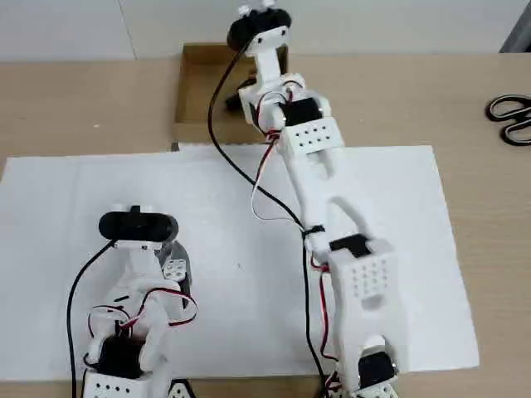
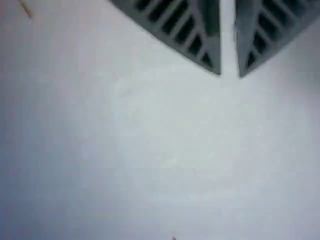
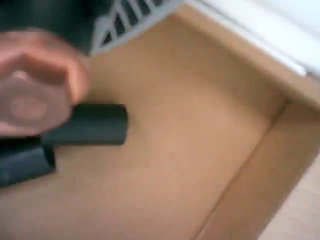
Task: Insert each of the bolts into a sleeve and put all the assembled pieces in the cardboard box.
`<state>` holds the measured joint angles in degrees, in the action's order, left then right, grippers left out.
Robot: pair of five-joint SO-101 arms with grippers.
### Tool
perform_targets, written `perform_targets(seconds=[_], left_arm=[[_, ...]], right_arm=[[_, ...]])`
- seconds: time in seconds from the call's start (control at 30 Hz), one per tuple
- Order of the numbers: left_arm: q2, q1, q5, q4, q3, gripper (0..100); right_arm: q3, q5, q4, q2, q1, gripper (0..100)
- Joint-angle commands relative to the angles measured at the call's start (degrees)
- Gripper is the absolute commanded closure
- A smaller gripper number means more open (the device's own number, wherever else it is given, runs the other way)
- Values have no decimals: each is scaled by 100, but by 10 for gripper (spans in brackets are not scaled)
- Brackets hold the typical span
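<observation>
Light wooden table (image 1: 83, 99), covered across its middle by a large white paper sheet (image 1: 124, 191). The right arm (image 1: 311, 157) is stretched far over the sheet, with the right gripper (image 1: 249, 87) inside the shallow brown cardboard box (image 1: 195, 91), which sits at the table's far side touching the sheet's edge. Cannot tell whether this gripper is open or closed, or whether it holds anything. The left arm (image 1: 133, 332) is folded at the near side. The left gripper (image 2: 228, 70) is low over the paper, closed to a thin slit and holding nothing. On the box floor lie two black cylindrical sleeves (image 3: 95, 125), close together, partly behind a blurred orange rounded object (image 3: 35, 85) that I cannot identify. Black-handled scissors (image 1: 510, 116) lie on bare wood, well apart from the box.
</observation>
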<state>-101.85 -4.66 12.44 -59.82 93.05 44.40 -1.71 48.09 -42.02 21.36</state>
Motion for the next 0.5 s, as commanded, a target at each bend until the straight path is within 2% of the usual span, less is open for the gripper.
perform_targets(seconds=[0.0,0.27,0.47], left_arm=[[-35,18,-9,-9,-22,994],[-35,18,-9,-9,-22,994],[-35,18,-9,-9,-22,994]], right_arm=[[1073,-97,-391,-426,-40,995],[2532,-114,-655,-1675,-40,995],[2989,-202,-611,-2079,-40,987]])
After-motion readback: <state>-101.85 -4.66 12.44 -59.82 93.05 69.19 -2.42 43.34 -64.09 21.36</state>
